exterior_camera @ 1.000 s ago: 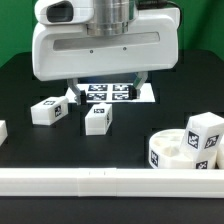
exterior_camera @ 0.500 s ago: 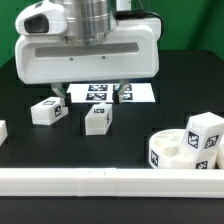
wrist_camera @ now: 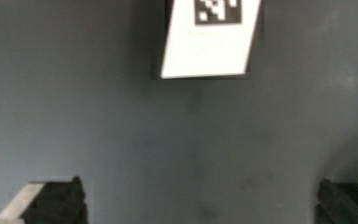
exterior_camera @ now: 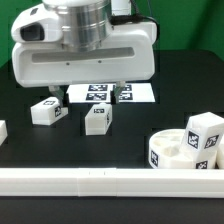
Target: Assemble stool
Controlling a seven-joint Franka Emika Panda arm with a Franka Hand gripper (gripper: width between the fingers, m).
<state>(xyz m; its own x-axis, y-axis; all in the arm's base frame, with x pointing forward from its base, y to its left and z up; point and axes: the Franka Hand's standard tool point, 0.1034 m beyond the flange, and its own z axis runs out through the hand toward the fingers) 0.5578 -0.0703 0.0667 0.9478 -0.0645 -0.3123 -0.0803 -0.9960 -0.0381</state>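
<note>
The round white seat [exterior_camera: 170,152] lies at the exterior view's right, and one tagged leg [exterior_camera: 205,134] rests on top of it. Two more legs lie on the black table, one [exterior_camera: 48,110] at the left and one [exterior_camera: 98,118] in the middle. My gripper [exterior_camera: 92,93] hangs open above the table behind these two legs, with nothing between its fingers. In the wrist view the fingertips [wrist_camera: 51,202] stand wide apart over bare black table. A white tagged piece [wrist_camera: 211,40] lies ahead of the open gripper [wrist_camera: 208,205]; which piece it is I cannot tell.
The marker board [exterior_camera: 140,94] lies flat behind the gripper. A long white rail [exterior_camera: 100,181] runs along the front edge. Another white piece [exterior_camera: 2,130] shows at the left border.
The gripper has shifted toward the exterior view's left, still open. No part on the table has moved.
</note>
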